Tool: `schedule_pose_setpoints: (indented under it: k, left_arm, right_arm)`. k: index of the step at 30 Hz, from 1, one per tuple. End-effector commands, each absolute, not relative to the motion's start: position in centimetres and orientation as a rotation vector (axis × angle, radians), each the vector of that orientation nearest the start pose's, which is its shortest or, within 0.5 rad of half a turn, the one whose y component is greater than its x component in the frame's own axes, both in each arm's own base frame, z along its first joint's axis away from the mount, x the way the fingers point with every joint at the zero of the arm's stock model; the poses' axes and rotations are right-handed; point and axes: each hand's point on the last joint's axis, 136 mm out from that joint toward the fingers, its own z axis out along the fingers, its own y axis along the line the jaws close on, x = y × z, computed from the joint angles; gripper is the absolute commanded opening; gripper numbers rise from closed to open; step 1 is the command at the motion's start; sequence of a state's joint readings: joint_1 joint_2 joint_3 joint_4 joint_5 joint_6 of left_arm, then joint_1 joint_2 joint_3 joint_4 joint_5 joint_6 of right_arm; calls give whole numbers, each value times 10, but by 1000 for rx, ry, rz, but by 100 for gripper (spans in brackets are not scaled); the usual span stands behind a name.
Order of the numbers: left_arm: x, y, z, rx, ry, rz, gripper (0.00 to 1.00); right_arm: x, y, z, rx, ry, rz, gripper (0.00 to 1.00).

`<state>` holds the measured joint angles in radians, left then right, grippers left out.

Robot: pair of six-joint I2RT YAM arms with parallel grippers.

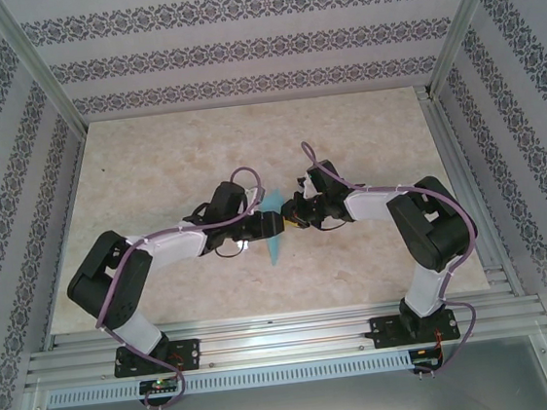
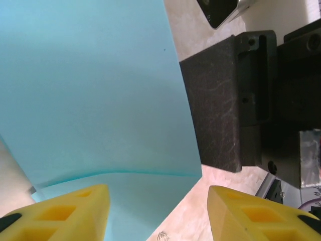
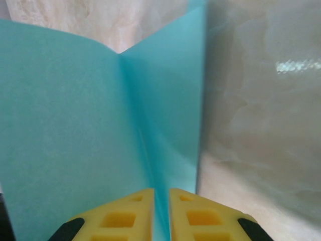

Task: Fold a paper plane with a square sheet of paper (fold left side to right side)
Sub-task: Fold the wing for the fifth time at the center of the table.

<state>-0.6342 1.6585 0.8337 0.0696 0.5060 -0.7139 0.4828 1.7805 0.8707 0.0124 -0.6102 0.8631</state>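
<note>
The square sheet of paper (image 1: 275, 247), thin and light blue, is folded along a crease and stands up between the two arms at the table's middle. My right gripper (image 1: 294, 220) is shut on the paper at its crease, and the yellow fingers (image 3: 125, 218) pinch it in the right wrist view, where the paper (image 3: 65, 125) spreads into two flaps. My left gripper (image 1: 262, 227) faces it from the left, open. Its yellow fingers (image 2: 70, 211) stand wide apart, with the paper (image 2: 90, 90) just ahead and its lower edge reaching into the gap, unpinched.
The beige marbled table (image 1: 247, 139) is bare around the arms. Patterned walls (image 1: 238, 52) and metal posts close in the back and sides. An aluminium rail (image 1: 287, 336) carries both arm bases at the near edge. The right gripper's black body (image 2: 225, 100) is close ahead of the left fingers.
</note>
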Motion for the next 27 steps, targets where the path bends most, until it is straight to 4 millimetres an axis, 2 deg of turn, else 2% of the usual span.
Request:
schedule_pose_setpoints:
  k: [1,8,14,25,27]
  left_arm:
    - [298,-306,76,184,2574,-1129,53]
    - [303,-299,70,210,2608,-1069,54]
    - [293,-307,67,270,2613,-1169,55]
    - [287,-316,57,304,2603,-1255,63]
    - [287,-316,54,309,2602,-1260,67]
  right_arm:
    - [320,278,49,201,2708,1242,16]
    - [319,278,48,203,2710,1240,16]
    - [320,278,48,205,2711,1239,16]
    - [320,278,49,209,2711,1238,17]
    - [320,278,49,210,2711,1237,16]
